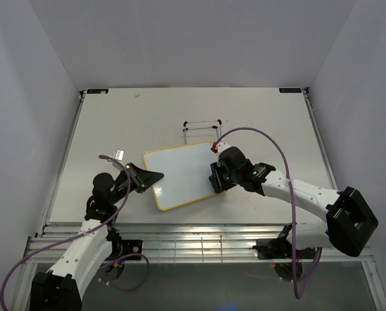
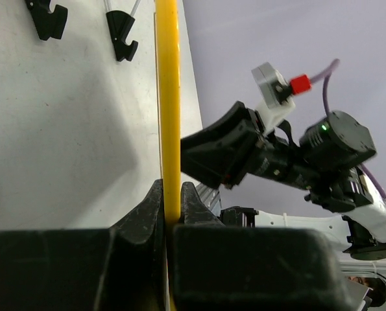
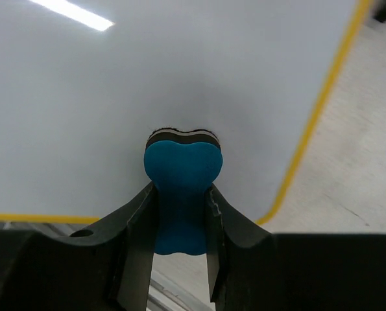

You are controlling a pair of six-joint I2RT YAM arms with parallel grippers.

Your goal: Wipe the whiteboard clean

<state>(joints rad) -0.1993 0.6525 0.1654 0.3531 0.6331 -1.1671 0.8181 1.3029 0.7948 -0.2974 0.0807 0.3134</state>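
Quick notes from where I'm standing, re: the wiping step.

The whiteboard (image 1: 180, 173) sits skewed near the middle of the table (image 1: 115, 123), just in front of the wire stand (image 1: 202, 126). Left gripper (image 1: 155, 176) is clamped on the board's left edge. In the left wrist view the fingers (image 2: 150, 207) are pinched right on the yellow frame (image 2: 168, 97). Right gripper (image 1: 216, 181) is over by the board's right edge, squeezed around the waist of the blue eraser (image 3: 183, 165), w/ the felt end against the white surface.

I don't see any ink from above or in the right wrist view, so imo this is mostly cleanup passes. Can't tell whether faint marks are left under the arm, tbh.

How I'd do it well:
- Keep the left clamp firm, bc it's the only thing stopping the board sliding when the eraser drags.
- Keep the felt flat on the board, not riding on one corner, or you get streaks.
- Use overlapping strokes from the right edge twd the left clamp, w/ light steady pressure.
- Stay inside the frame. Catching that raised yellow lip could twist the eraser out of the fingers.
- Stop short of the left fingers so the two grippers don't bump.
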